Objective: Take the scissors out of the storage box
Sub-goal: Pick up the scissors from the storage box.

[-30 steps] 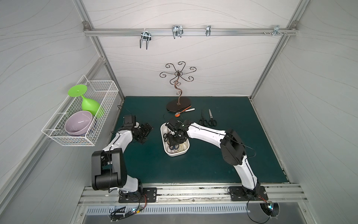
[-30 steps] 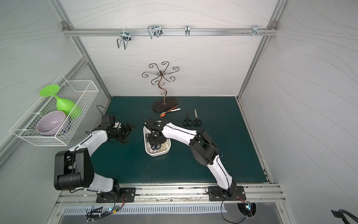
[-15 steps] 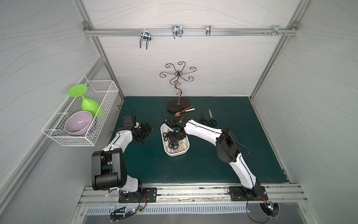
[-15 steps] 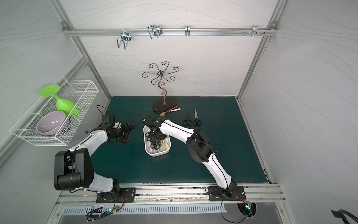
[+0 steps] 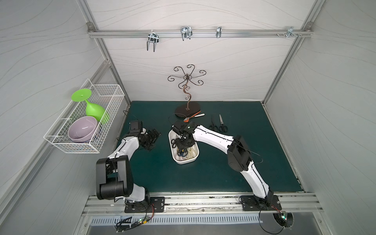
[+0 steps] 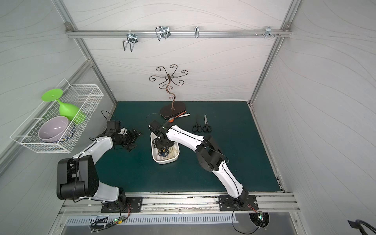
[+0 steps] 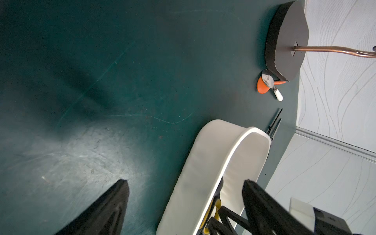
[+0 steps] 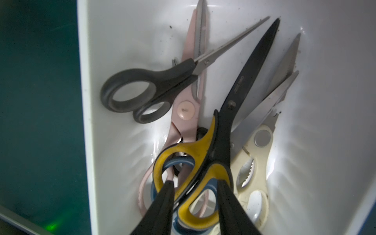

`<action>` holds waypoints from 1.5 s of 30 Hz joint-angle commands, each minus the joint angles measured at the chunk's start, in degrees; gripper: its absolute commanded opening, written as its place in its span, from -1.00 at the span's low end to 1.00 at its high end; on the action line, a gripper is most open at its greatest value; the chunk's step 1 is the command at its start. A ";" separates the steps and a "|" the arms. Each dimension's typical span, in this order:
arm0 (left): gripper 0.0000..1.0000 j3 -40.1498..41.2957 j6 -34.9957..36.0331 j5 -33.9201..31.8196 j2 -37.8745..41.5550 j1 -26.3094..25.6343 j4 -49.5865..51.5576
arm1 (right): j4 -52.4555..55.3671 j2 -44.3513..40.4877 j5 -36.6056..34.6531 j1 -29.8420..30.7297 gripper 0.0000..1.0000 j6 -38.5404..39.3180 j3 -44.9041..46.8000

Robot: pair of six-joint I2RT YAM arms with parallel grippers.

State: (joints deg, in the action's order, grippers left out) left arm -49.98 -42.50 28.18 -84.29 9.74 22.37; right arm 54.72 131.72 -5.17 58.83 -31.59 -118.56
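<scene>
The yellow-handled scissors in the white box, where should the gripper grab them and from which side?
Grip the yellow-handled scissors at the neck where the two finger loops meet, coming down from above. They lie topmost in the storage box, over the blue-handled scissors, so that narrow part is exposed; the box walls likely block a sideways approach. The jaws of the right gripper straddle that spot.

Blue scissors (image 8: 183, 162) lie mostly hidden beneath the yellow scissors (image 8: 203, 142).
</scene>
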 commanded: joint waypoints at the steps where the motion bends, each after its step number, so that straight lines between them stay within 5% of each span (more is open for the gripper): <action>1: 0.84 0.05 -0.61 1.13 0.12 0.22 -1.82 | 3.64 -2.48 -1.56 0.49 -0.19 -2.57 -0.46; 28: 0.84 0.70 -1.75 2.72 1.06 1.05 -3.03 | 5.22 1.72 -1.28 1.23 -0.26 -6.91 0.98; 35: 0.84 0.85 -1.80 3.13 1.42 1.20 -3.28 | 10.27 8.97 -2.83 1.38 -0.26 -5.17 -7.86; 45: 0.84 1.02 -1.90 3.23 1.59 1.60 -3.35 | 6.60 4.43 -2.14 0.43 -0.50 -5.69 -3.15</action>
State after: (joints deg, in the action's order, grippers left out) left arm -49.01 -44.36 30.76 -83.92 10.98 20.40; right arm 59.86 137.21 -7.05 59.77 -38.00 -124.27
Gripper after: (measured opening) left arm 0.918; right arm 0.256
